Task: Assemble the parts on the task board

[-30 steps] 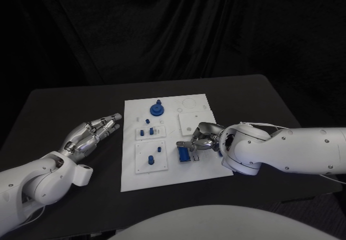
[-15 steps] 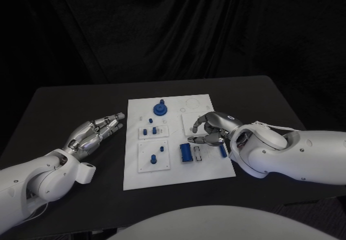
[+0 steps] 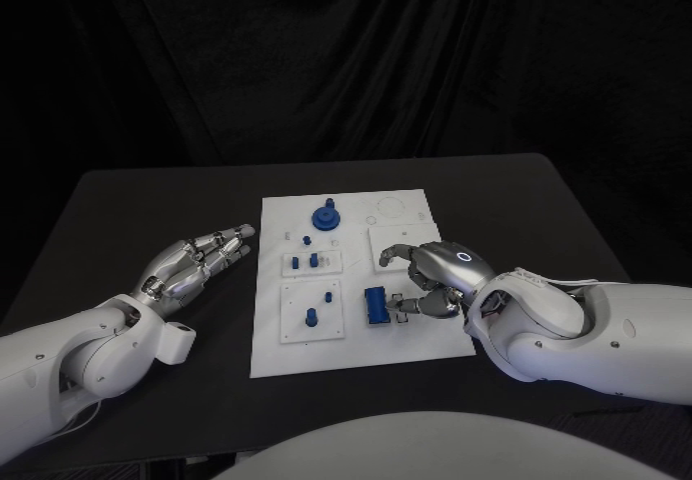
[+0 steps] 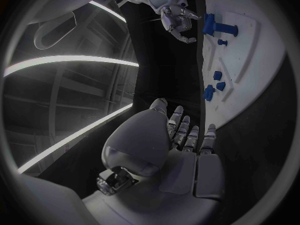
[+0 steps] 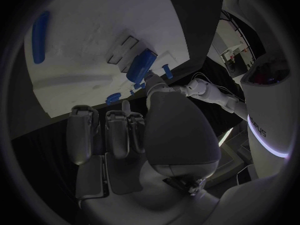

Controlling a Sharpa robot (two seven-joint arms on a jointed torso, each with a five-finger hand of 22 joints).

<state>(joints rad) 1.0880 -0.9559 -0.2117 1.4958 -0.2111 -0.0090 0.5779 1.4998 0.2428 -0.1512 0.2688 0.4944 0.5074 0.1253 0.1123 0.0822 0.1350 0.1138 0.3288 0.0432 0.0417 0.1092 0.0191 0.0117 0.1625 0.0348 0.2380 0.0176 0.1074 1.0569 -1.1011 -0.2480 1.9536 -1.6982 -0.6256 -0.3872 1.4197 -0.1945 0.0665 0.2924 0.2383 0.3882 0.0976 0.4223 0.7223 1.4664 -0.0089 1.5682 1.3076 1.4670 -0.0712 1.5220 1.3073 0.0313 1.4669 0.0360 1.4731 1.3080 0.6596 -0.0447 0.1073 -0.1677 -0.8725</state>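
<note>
The board is matt white, plastic by the look of it, smooth with shallow moulded recesses. The blue parts look like smooth plastic with a faint sheen. Both hands, left and right, are silvery metal, glossy on the knuckles. The table is matt black; dull black cloth hangs behind.

1. We see a black table filling the middle of the head view, its far edge running across just above the centre of the frame.
2. We see a black curtain hanging in folds across the whole upper part of the frame, behind the table.
3. We see the table's right corner near the right edge of the frame, with dark floor beyond it.
</note>
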